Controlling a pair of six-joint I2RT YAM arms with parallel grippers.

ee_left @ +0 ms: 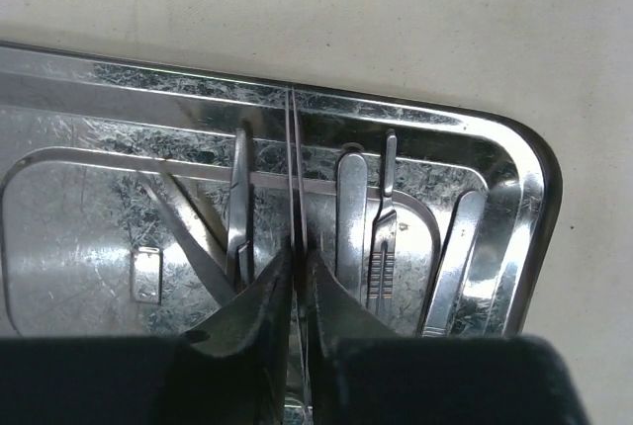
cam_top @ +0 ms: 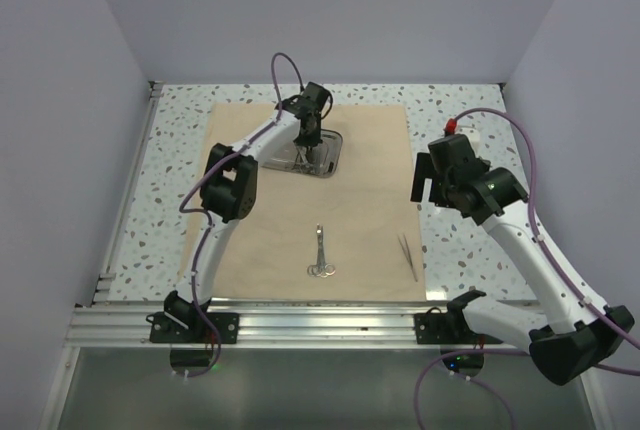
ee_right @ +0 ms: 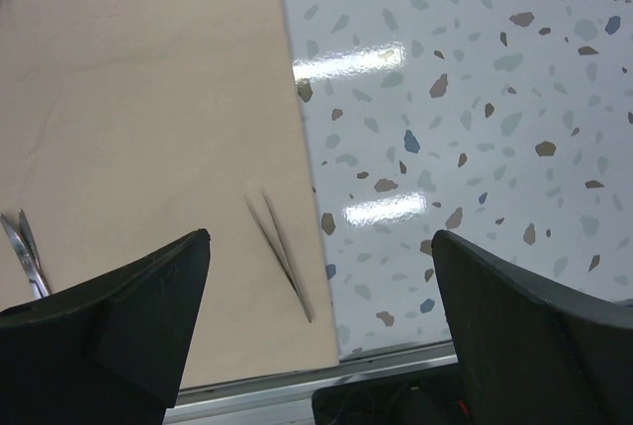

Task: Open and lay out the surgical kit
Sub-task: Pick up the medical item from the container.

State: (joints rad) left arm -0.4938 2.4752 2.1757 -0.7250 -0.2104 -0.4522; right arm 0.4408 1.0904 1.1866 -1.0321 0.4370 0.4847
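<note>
The tan wrap sheet [cam_top: 300, 220] lies flat and open on the table. The steel tray [cam_top: 337, 155] stands on its far part. My left gripper [cam_top: 307, 145] reaches down into the tray [ee_left: 519, 188]. In the left wrist view the gripper [ee_left: 297, 255] is shut on a thin steel instrument [ee_left: 291, 168] seen edge-on. Several other steel instruments [ee_left: 381, 237] lie in the tray beside it. Scissors [cam_top: 320, 255] and tweezers [cam_top: 408, 255] lie on the near part of the sheet. My right gripper [cam_top: 420, 182] hovers open and empty above the sheet's right edge, over the tweezers [ee_right: 280, 255].
The speckled table [cam_top: 470, 110] lies bare to the right of the sheet. An aluminium rail [cam_top: 300, 320] runs along the near edge. Grey walls close in the back and sides. The scissors' tips [ee_right: 25, 252] show at the left edge of the right wrist view.
</note>
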